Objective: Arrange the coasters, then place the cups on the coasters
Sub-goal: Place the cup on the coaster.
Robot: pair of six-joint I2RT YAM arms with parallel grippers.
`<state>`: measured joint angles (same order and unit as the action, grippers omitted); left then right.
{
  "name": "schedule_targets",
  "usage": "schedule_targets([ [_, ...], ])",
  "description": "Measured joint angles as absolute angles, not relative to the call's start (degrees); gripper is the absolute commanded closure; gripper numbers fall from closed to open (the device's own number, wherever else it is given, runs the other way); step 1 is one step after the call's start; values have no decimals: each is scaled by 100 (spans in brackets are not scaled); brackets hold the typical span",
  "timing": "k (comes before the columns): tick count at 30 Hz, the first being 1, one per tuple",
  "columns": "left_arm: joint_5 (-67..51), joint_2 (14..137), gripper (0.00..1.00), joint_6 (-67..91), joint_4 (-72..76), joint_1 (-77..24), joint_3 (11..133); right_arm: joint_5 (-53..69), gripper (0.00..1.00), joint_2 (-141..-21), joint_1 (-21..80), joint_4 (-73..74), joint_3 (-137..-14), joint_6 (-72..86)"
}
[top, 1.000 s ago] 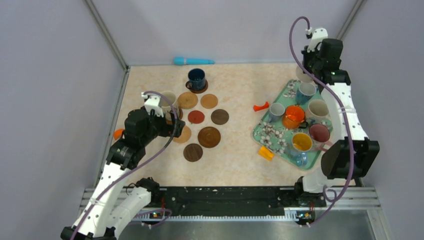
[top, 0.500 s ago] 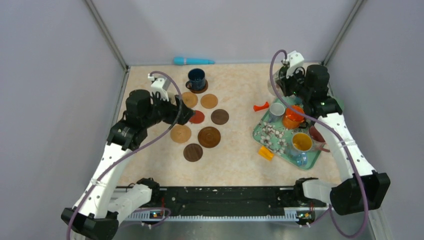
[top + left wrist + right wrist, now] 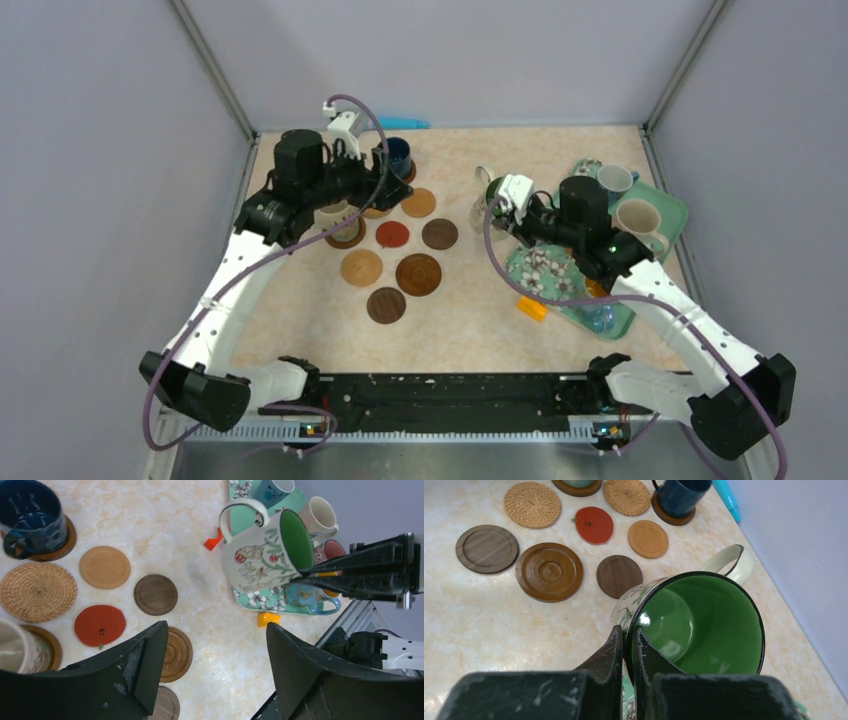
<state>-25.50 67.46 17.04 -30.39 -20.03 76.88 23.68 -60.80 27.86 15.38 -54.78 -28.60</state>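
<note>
The right gripper (image 3: 628,642) pinched the rim of a green-lined mug (image 3: 694,625), at three o'clock of the coasters (image 3: 156,594); the left gripper (image 3: 215,630) hung open, empty, above them.

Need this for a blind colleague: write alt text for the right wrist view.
The right gripper pinches the rim of a cream floral mug with a green inside, held above a marbled beige table. Beyond lie round wooden and woven coasters, a red coaster, and a dark blue mug on another.

Green-lined cream mug (image 3: 265,555), seemingly bird-and-flower printed; red coaster (image 3: 100,625); teal floral tray (image 3: 250,599).
</note>
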Motion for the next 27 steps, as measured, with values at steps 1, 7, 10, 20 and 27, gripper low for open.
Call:
schedule_targets([
  [1, -2543, 6906, 25, 1704, -3039, -2075, 7806, 2370, 100, -6073, 2871, 1555, -5470, -2908],
  [7, -2309, 7644, 31, 1699, -3096, -2718, 8390, 2206, 100, -6071, 3636, 1549, -5430, -3223],
  [10, -2169, 7959, 33, 1708, -3159, -3035, 8606, 2038, 100, -6084, 3981, 1538, -5430, -3288],
  [20, -1509, 8694, 41, 1837, -3371, -3745, 8735, 1146, 100, -6355, 4541, 1393, -5430, -3345],
  [27, -937, 9024, 48, 1863, -3664, -3953, 8862, 716, 100, -6692, 4840, 1214, -5433, -3363],
])
